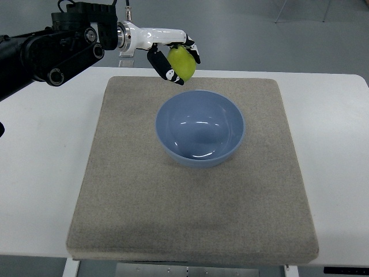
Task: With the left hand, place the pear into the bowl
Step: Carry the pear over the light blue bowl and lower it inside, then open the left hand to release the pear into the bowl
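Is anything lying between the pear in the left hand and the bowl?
No. In the top view, only bare mat separates the pear from the bowl.

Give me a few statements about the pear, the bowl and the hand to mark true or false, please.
1. The left hand holds the pear. True.
2. The pear lies in the bowl. False: it is in the hand, beyond the bowl's far rim.
3. The bowl is empty. True.
4. The bowl stands on bare table. False: it stands on the mat.
5. The bowl is red. False: it is blue.
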### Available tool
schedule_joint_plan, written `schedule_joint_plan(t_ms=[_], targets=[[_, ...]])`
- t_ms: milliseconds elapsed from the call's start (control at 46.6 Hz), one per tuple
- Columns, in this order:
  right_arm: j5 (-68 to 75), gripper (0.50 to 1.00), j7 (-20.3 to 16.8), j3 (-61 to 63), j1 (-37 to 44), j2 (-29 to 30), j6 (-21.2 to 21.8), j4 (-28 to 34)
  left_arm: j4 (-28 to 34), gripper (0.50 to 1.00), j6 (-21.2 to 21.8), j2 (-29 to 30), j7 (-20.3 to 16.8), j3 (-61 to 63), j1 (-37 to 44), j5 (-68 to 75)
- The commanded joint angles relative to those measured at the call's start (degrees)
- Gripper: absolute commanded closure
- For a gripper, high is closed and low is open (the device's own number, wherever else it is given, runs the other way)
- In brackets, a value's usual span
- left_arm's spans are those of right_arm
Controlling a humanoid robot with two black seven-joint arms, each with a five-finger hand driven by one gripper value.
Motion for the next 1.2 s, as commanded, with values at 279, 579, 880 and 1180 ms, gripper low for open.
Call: schedule_joint_plan(t_ms=[279,579,880,1180], targets=[[0.00,0.576,-0.01,-0.02,-0.01,0.00,-0.05,-0.02,-11.98,1.000,-2.03,2.13,0.00,-1.08,-0.28,0.55],[0.00,0.576,-0.01,-0.02,-0.01,0.00,-0.05,0.06,-13.39,1.000,-2.47,1.87,0.00,1.64,0.24,1.43],[0.00,0.576,-0.01,-0.02,-0.01,0.00,-0.05,-0.02,-13.39,1.000,-2.21,1.43,0.08,4.28,1.56,1.43],[0.00,0.574,-0.01,-0.02,-0.01,0.00,-0.05,-0.02,-13.39,0.986,-1.86,1.08,0.00,4.28,2.35,1.35]])
